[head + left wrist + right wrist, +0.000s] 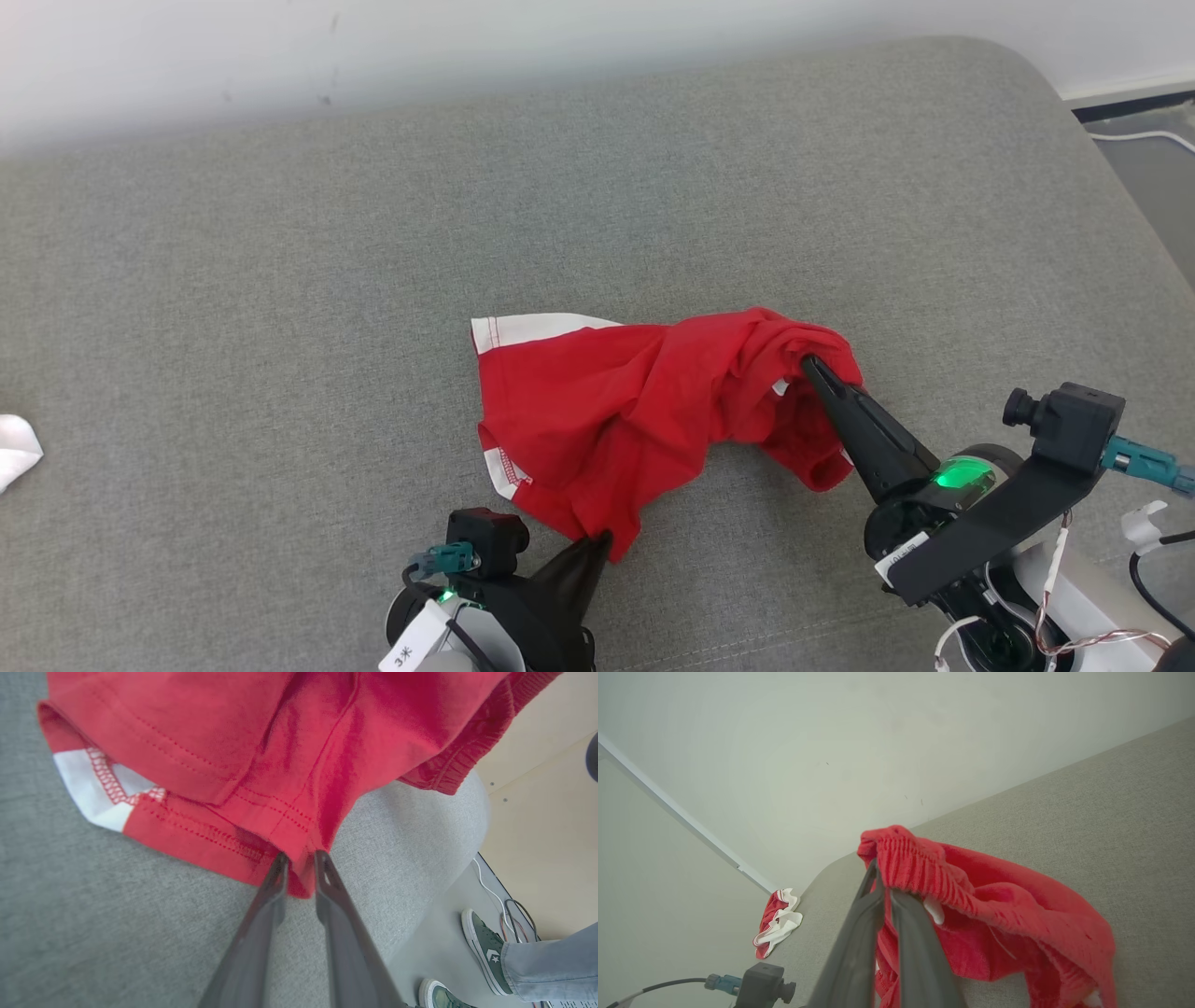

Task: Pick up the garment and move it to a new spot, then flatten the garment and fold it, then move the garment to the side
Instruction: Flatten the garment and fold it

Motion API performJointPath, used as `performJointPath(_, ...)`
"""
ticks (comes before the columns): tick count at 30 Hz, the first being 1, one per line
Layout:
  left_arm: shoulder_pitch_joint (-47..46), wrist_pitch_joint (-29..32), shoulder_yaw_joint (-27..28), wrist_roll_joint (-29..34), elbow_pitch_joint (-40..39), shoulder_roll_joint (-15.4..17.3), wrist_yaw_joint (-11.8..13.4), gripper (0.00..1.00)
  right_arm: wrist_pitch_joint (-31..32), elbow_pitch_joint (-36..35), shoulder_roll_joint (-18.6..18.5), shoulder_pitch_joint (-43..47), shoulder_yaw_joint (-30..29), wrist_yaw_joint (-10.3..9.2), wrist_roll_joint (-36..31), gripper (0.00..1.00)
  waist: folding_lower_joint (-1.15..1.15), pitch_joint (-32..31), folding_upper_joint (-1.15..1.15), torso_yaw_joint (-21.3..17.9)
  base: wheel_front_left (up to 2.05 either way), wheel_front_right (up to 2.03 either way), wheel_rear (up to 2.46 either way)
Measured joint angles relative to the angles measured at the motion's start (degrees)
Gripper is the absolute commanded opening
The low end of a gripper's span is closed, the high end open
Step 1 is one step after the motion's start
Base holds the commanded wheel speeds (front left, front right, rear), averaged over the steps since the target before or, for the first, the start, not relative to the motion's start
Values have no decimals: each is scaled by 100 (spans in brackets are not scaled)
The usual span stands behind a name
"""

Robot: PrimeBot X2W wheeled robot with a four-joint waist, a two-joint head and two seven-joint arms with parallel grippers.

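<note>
On a grey upholstered cushion (280, 280) against a pale wall, the left tool (602, 538) is closing on the lower hem of the red garment (597, 411), which lies crumpled mid-cushion, while the right tool (808, 361) is clamped on its ribbed waistband.
</note>
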Motion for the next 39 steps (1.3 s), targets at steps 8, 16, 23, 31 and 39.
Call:
performJointPath(8, -2, -110, 156, -135, -74, 11, -103, 0, -44, 174, -14, 4, -47, 0, 33, 0, 0, 0, 0, -13, 0, 0, 0)
performJointPath(16, -235, -670, 845, -303, -636, 506, -147, 0, -146, 545, -158, 143, -168, 0, 118, 0, 0, -50, 0, 69, 0, 0, 0)
performJointPath(23, -839, -938, 1267, -312, -927, 468, -33, 0, -42, 727, -430, 130, 76, -30, -377, 0, 0, -18, 0, 144, 0, 0, 0)
performJointPath(31, -1652, -960, 1316, -20, -579, 436, 167, 0, 159, 771, -411, -341, 422, -52, -944, 0, 0, 149, 1, 78, 0, 0, 0)
performJointPath(39, -1479, -906, 1238, -29, 9, 501, 136, 0, 154, 971, -435, -294, 489, -51, -999, 0, 0, 281, 1, -93, 0, 0, 0)
